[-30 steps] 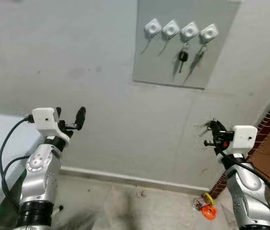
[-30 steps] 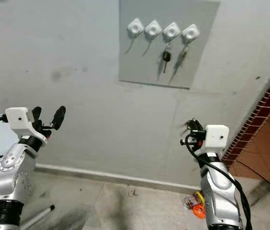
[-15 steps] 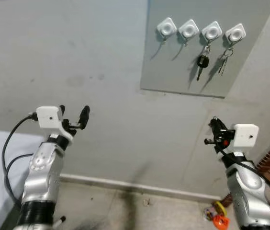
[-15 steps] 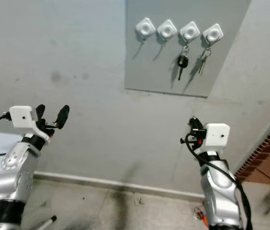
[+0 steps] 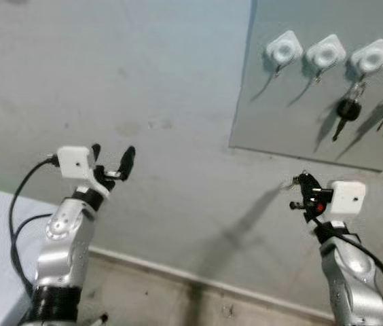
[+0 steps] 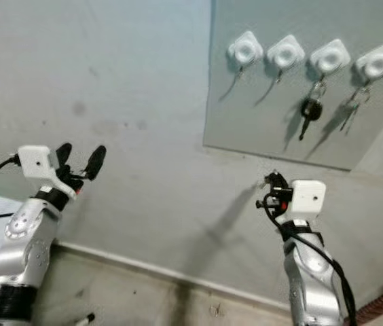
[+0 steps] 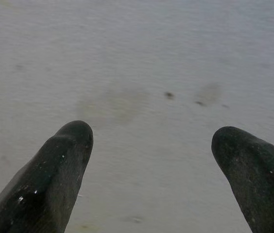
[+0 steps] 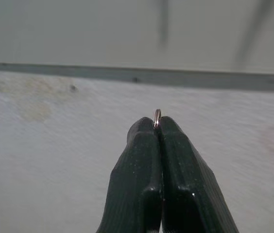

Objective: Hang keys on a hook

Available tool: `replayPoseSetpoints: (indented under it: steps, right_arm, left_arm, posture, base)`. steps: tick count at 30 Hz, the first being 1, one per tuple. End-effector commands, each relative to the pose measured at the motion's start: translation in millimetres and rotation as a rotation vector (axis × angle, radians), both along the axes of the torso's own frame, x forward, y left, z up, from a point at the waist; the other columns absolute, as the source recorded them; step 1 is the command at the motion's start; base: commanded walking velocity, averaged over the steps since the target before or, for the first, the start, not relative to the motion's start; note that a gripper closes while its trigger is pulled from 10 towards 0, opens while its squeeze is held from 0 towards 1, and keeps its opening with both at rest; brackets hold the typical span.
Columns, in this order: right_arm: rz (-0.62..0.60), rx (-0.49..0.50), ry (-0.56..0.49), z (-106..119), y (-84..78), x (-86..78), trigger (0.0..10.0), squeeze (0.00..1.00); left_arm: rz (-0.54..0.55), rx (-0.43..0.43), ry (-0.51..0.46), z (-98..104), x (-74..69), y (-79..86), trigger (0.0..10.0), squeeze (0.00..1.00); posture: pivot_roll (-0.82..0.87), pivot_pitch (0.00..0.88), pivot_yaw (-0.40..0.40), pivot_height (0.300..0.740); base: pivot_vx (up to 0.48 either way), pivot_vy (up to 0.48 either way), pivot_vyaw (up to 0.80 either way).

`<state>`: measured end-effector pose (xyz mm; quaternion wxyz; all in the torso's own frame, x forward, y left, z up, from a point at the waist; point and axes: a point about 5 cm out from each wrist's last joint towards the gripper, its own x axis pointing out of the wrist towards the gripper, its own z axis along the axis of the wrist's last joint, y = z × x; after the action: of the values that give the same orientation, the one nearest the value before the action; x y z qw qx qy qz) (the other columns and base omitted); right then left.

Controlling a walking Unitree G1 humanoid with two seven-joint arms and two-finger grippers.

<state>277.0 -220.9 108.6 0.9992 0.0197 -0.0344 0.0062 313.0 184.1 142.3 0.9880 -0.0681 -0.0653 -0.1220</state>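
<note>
1. Right gripper (image 8: 157, 127): fingers pressed fully together, pinching a thin metal key ring (image 8: 157, 116). Only the ring's top edge shows above the fingertips.
2. Keys (image 5: 295, 183): a small bunch sticks out at the gripper tip in the head views, held just below the grey board (image 6: 246, 115) and apart from it.
3. Left gripper (image 7: 149, 160): fingers spread wide, holding nothing, raised toward the bare wall (image 7: 127, 58).
4. Hooks: four white hooks in a row on the board. The first hook (image 6: 245, 49) and second hook (image 6: 286, 52) are free. The third (image 6: 330, 56) carries a black-headed key (image 6: 307, 112); the fourth (image 6: 376, 63) carries a thin key set.
5. Handling, judged: the bunch is light and rigid metal, but the keys likely swing freely on the ring. The ring is thin and smooth, so it may twist or slip in the pinch. Hold at the ring, leaving its loop open for the hook.
6. Markings: no legible brand, label or writing.
</note>
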Motion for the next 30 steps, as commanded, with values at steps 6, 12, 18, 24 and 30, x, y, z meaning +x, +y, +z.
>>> replayPoseSetpoints:
  steps: [6,12,18,24,30]
  right_arm:
    - [0.023,-0.003,-0.02,7,2.3,1.1,10.0,0.0]
    - [0.073,-0.022,-0.027,10,3.8,2.4,10.0,0.0]
    - [0.116,-0.024,-0.038,14,11.1,4.7,10.0,0.0]
    - [0.137,-0.011,-0.061,17,15.0,3.0,10.0,0.0]
    - [0.115,0.001,-0.046,15,11.5,2.9,10.0,0.0]
  left_arm:
    - [-0.033,0.036,-0.026,7,-4.1,-1.4,10.0,0.0]
    - [-0.152,0.082,-0.062,14,-9.4,-19.0,10.0,0.0]
    - [-0.233,0.111,-0.078,15,-11.9,-35.4,10.0,0.0]
    - [-0.261,0.108,-0.074,14,-15.6,-41.6,10.0,0.0]
    - [-0.255,0.113,-0.069,13,-15.4,-39.6,10.0,0.0]
  posture:
    - [-0.04,0.0,0.018,0.74]
    - [-0.04,0.0,0.021,0.74]
    - [-0.05,0.0,0.027,0.74]
    - [-0.05,0.0,0.03,0.74]
    - [-0.05,0.0,0.03,0.74]
  base:
    - [0.0,0.0,0.0]
    - [0.0,0.0,0.0]
    - [0.0,0.0,0.0]
    - [0.0,0.0,0.0]
    - [0.0,0.0,0.0]
